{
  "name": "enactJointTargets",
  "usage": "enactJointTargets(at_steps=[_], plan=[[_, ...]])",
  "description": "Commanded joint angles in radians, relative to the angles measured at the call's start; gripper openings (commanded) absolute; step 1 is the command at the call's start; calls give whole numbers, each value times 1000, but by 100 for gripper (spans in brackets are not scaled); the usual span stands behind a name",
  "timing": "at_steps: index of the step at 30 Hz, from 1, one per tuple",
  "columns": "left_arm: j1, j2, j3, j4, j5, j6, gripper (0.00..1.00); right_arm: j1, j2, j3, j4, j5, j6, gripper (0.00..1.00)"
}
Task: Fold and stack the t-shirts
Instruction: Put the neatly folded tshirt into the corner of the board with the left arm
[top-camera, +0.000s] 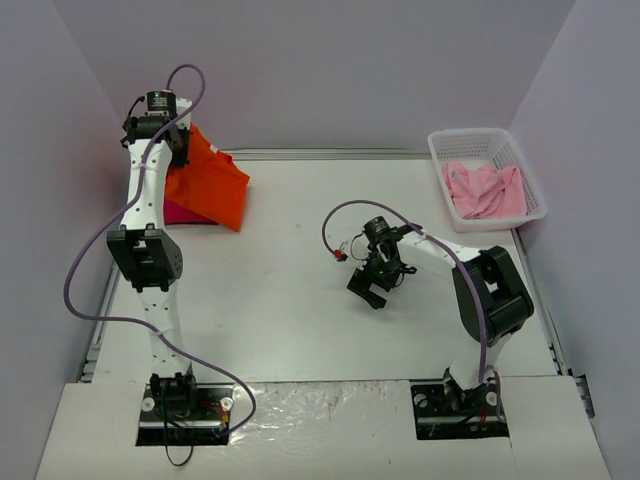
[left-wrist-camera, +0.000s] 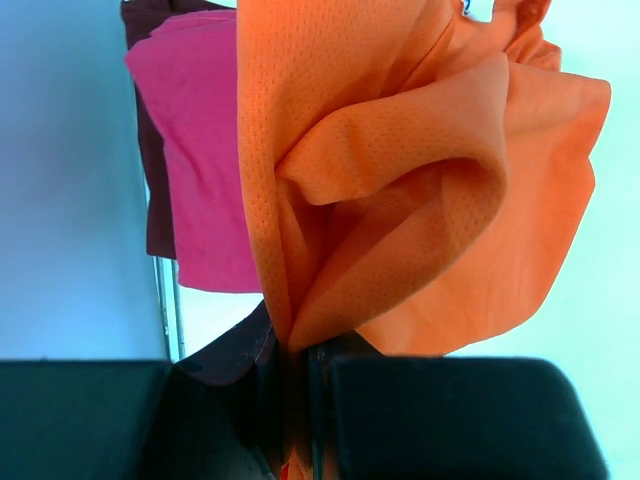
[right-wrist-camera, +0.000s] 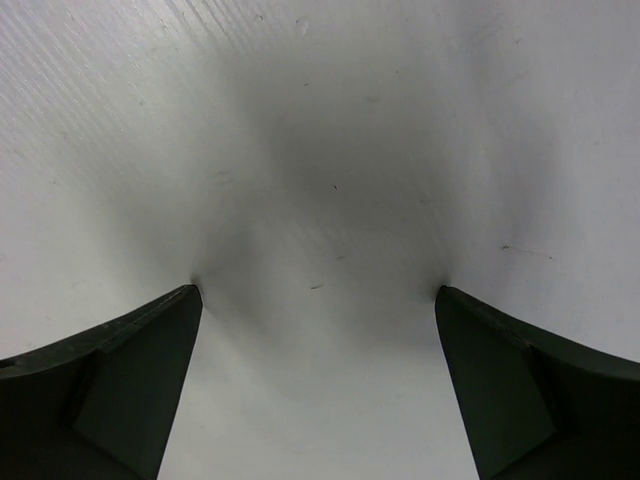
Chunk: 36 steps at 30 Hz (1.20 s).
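At the table's far left corner, the bright orange t-shirt (top-camera: 210, 180) hangs from my left gripper (top-camera: 172, 140), which is shut on a bunched fold of it. In the left wrist view the orange t-shirt (left-wrist-camera: 400, 190) billows above the shut left gripper (left-wrist-camera: 295, 360). Under it on the table lies the magenta-red t-shirt (top-camera: 180, 212), its flat cloth (left-wrist-camera: 205, 160) showing at the left of that view. The pale pink t-shirt (top-camera: 485, 190) is crumpled in the basket. My right gripper (top-camera: 372, 290) stands open low over the bare table in the middle, its fingertips (right-wrist-camera: 175, 320) wide apart with nothing between them.
A white lattice basket (top-camera: 470, 137) sits at the far right corner by the right wall. Grey walls close in the left, back and right sides. The table (top-camera: 290, 300) is white, with a metal rail along its left edge.
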Motion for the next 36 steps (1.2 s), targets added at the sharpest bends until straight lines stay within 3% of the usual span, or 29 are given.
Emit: enactJointTargets(at_steps=[1,10,22,29,32,34,36], plan=[[38,-106,37,29,15,-19,2,7,15,-9,-33,18,11,100],[103,-139,-146,150,21,-33,2,7,33,-10,-33,21,11,100],[160,-111,-285,316,47,-55,2,5,59,-12,-34,34,14,100],[167,-85,-388,451,-37,-30,3,0,72,-15,-34,35,13,100],[172,-64,-414,494,-60,-19,24,-3,76,-15,-33,37,13,100],[170,-59,-417,508,-73,-12,51,-3,81,-15,-34,37,13,100],[170,-62,-420,529,-109,-2,57,-4,82,-16,-34,38,13,100]])
